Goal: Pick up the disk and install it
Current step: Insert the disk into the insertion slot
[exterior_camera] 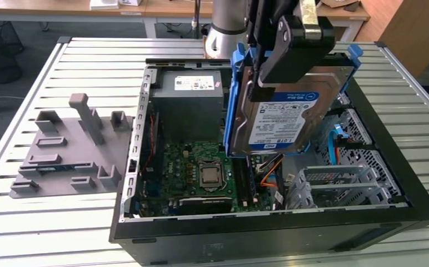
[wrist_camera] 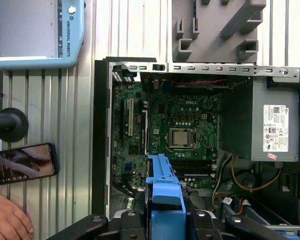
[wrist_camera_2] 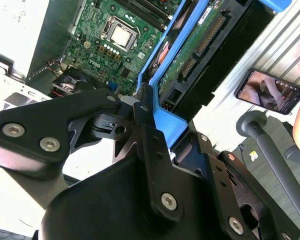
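One gripper (exterior_camera: 283,65), closed on the upper end of the disk (exterior_camera: 285,119), pinching it by the blue carrier. The disk hangs directly below the tool. Its long axis runs steeply down toward the open PC case (exterior_camera: 274,236), label side facing the exterior view. The lower end sits over the gap btwn the motherboard (exterior_camera: 192,178) and the perforated drive cage (exterior_camera: 344,181), w/ orange cables (exterior_camera: 270,169) just beneath. The PSU (exterior_camera: 188,97) stands near on the exterior view's left and the cage on its right, so side room looks tight. In the first wrist view a hand (wrist_camera: 7,217) and a phone (wrist_camera: 22,164) lie outside the case, well apart from the disk.
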You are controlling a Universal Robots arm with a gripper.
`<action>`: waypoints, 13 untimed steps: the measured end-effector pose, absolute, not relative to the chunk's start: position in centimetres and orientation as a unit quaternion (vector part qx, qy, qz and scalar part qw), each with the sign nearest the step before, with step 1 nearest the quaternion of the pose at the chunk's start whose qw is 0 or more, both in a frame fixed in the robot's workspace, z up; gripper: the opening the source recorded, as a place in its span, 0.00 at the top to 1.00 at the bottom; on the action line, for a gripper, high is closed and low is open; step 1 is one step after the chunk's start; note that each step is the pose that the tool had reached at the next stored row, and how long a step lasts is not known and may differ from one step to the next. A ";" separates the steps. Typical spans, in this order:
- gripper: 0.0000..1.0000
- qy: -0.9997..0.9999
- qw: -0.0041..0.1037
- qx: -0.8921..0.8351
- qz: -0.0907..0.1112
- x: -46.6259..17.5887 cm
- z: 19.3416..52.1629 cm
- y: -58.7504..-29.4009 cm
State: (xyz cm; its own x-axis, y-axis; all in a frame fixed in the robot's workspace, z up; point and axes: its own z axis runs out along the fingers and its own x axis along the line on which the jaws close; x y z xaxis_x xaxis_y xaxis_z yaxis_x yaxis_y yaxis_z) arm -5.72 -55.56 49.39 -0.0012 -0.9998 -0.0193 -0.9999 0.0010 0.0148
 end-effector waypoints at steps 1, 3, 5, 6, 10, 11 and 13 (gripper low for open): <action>0.64 0.707 0.002 -0.707 0.012 -5.7 49.4 -55.6; 0.64 0.707 0.002 -0.707 0.012 -5.7 49.4 -55.6; 0.64 0.707 0.002 -0.707 0.012 -5.7 49.4 -55.6; 0.64 0.707 0.002 -0.707 0.012 -5.7 49.4 -55.6; 0.64 0.707 0.002 -0.707 0.012 -5.7 49.4 -55.6; 0.64 0.707 0.002 -0.707 0.012 -5.7 49.4 -55.6; 0.64 0.707 0.002 -0.707 0.012 -5.7 49.4 -55.6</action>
State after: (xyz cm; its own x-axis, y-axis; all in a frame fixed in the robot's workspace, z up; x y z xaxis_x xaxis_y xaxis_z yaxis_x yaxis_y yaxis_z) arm -5.71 -55.56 49.38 -0.0012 -0.9998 -0.0193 -0.9999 0.0009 0.0149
